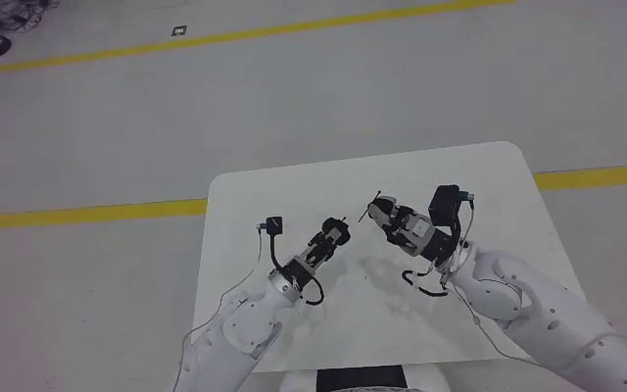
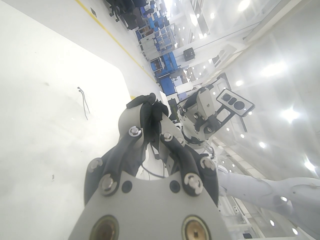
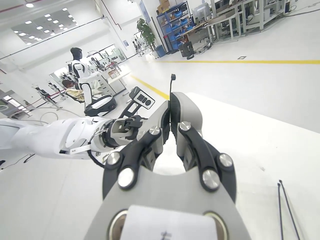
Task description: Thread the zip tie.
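Clenched on the zip tie (image 3: 172,86) with the right gripper (image 3: 170,112): strap pinched edge-on between the pads, head poking out just past the tips, up off the desk (image 1: 470,176). Pressed together too at the left gripper (image 2: 151,107), jaws tip to tip with dark frayed padding at the ends. Cannot tell whether any strap is caught there (looks like pad material alone). Facing each other above the middle of the desk, near but apart. Two spare ties (image 3: 285,201) lying flat on the desk close by the right arm.

Judging the threading as not yet begun, with no tail lined up at the head. Likely trouble from here:
- Missing the slot, a small target on a springy strap, easily nudged aside at first touch.
- Twisting the strap within the pinch and so turning the slot away from the approach.
- Buckling the tail by pushing off-axis instead of feeding straight.
- Entering from the wrong face and getting no catch from the ratchet.
- Dropping the tie altogether by easing the right jaws before securing a hold with the left
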Controlling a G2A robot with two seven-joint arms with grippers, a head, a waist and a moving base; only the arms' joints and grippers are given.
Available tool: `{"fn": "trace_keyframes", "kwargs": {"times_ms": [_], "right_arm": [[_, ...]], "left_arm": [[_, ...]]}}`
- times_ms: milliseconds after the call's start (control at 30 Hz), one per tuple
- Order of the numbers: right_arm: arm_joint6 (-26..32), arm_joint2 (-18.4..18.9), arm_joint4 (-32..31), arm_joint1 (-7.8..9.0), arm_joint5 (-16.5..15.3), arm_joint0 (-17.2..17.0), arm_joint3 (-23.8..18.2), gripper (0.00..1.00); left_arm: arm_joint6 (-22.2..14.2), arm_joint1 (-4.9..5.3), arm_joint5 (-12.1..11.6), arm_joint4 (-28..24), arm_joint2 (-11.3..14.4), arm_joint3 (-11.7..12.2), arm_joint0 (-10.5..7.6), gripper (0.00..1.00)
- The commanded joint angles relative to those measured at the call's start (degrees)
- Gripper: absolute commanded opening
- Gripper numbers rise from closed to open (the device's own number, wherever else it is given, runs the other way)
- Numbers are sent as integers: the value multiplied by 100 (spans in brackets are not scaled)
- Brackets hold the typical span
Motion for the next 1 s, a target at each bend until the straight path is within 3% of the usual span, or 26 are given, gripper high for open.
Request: {"fn": "trace_keyframes", "kwargs": {"times_ms": [0, 967], "right_arm": [[-111, -17, -63, -17, 1, -6, 14, 0], [-505, -464, -259, -181, 1, 341, 412, 0]], "left_arm": [[-27, -6, 0, -61, 1, -44, 2, 0], [-101, -54, 0, -155, 37, -78, 1, 0]]}}
